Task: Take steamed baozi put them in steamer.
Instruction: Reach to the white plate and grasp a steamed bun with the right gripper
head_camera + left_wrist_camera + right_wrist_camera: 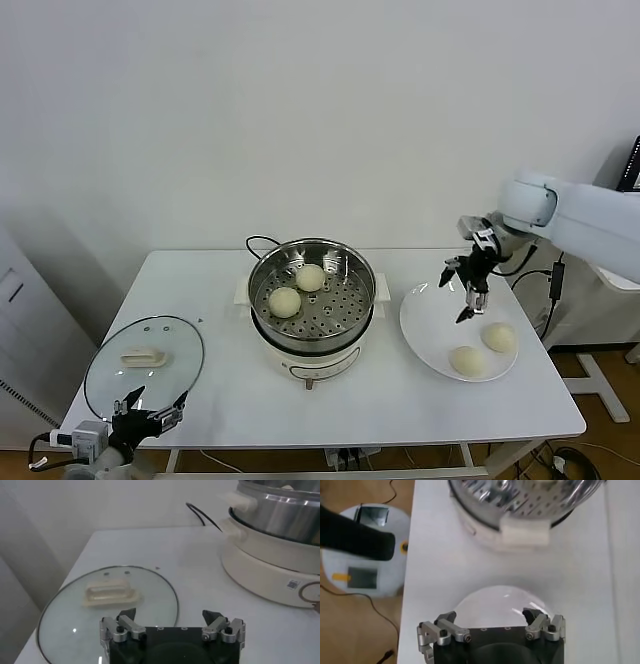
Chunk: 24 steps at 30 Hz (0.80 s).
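Overhead, the steamer (312, 308) stood mid-table with two baozi (298, 289) on its perforated tray, touching or nearly so. Two more baozi (483, 349) lay just beside each other on the white plate (425, 318) to its right. The right gripper (468, 288) hung released over the plate's far edge, empty, short of those buns. The left gripper (148, 415) waited at the near left corner beside the glass lid (143, 364).

From the left wrist, the left gripper (172, 625) showed spread jaws with nothing between them, the lid (107, 609) just ahead and the steamer's base (270, 555) beyond.

From the right wrist, the right gripper (492, 626) gaped above the plate (502, 607), the steamer (525, 507) farther off.

Judging by look, each bun should be light, soft and easily dented, its smooth skin possibly tacky; a gentle pinch across the widest middle, from above, seemed safest.
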### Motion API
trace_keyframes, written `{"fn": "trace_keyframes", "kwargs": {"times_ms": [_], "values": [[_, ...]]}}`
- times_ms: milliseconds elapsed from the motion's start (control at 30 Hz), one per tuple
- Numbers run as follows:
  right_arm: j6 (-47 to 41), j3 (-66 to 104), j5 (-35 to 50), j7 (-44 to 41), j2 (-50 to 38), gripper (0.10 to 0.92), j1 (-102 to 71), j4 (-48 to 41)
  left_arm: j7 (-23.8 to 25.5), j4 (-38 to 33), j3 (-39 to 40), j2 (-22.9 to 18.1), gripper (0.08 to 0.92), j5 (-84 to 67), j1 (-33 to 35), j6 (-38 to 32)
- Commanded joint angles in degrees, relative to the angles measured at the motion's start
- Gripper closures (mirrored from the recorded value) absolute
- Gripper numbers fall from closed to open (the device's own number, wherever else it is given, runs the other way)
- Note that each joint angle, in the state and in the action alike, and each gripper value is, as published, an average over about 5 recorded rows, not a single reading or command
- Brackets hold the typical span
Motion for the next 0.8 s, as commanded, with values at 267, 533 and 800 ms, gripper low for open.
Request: {"fn": "trace_keyframes", "kwargs": {"times_ms": [267,533,800], "values": [[5.5,11.5,-11.6,-0.4,-3.0,0.203,-17.0,-6.9,-0.1,0.2,0.0,-0.6,0.177,0.2,-0.2,0.3],[6.8,15.6,-16.0,-0.9,-1.7,0.203,-23.1,-10.2,-0.1,0.7,-0.1,-0.4,0.177,0.2,-0.5,0.4],[7.4,18.7,-17.9,-0.3,1.1,0.203,-27.0,-13.6,0.0,1.0,-0.2,-0.2,0.177,-0.1,-0.8,0.4]]}}
